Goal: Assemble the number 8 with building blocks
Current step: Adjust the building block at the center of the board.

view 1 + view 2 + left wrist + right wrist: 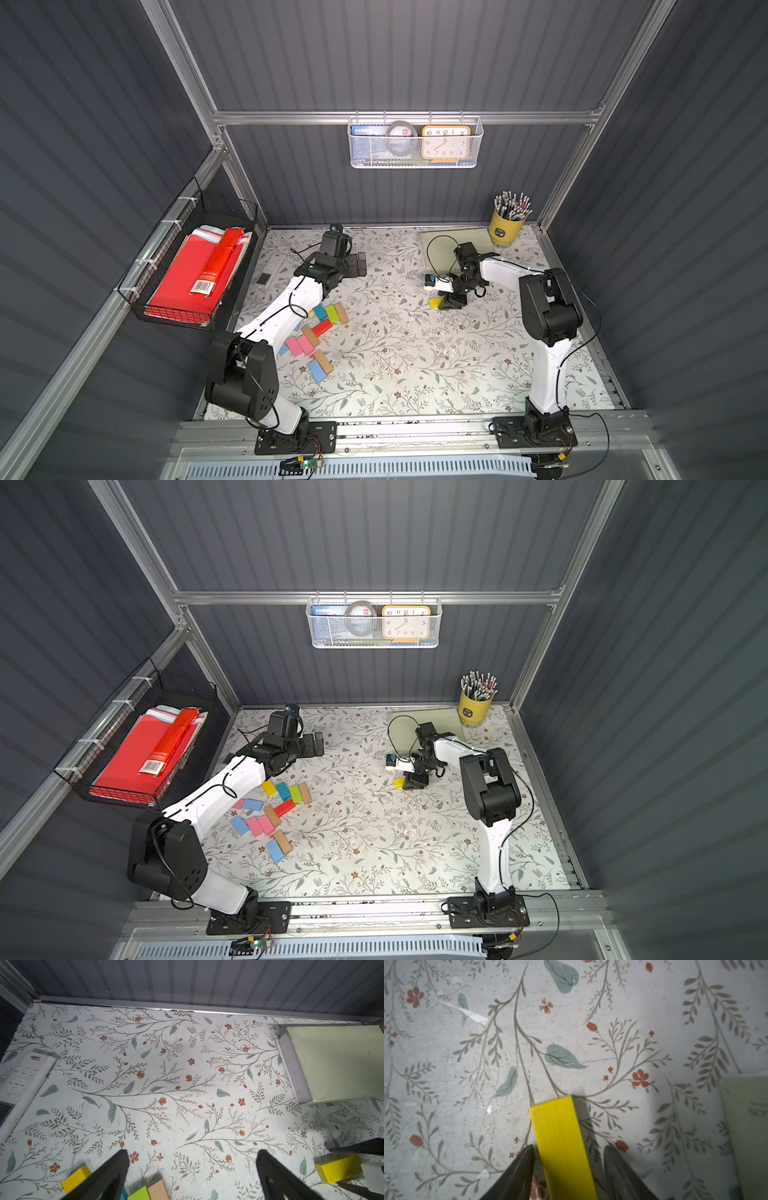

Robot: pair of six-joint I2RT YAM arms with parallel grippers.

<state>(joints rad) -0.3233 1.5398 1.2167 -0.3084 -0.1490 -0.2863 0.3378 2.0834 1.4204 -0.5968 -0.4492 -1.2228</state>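
Observation:
A loose pile of building blocks (320, 332) (274, 812) in pink, blue, green, red, yellow and tan lies on the floral table, left of the middle and beside my left arm. One yellow block (435, 302) (399, 783) (560, 1142) lies apart, right of the middle. My right gripper (448, 304) (569, 1146) is down at the table and straddles this block. Its jaws are partly closed, with a narrow gap on each side of the block. My left gripper (357, 264) (193, 1151) hovers wide open behind the pile with nothing between its fingers.
A pale green pad (453, 245) and a yellow pencil cup (505, 228) sit at the back right. A white remote (22, 1084) lies at the back left. A black wire basket (187, 282) with red folders hangs on the left wall, and a mesh basket (415, 143) on the back wall.

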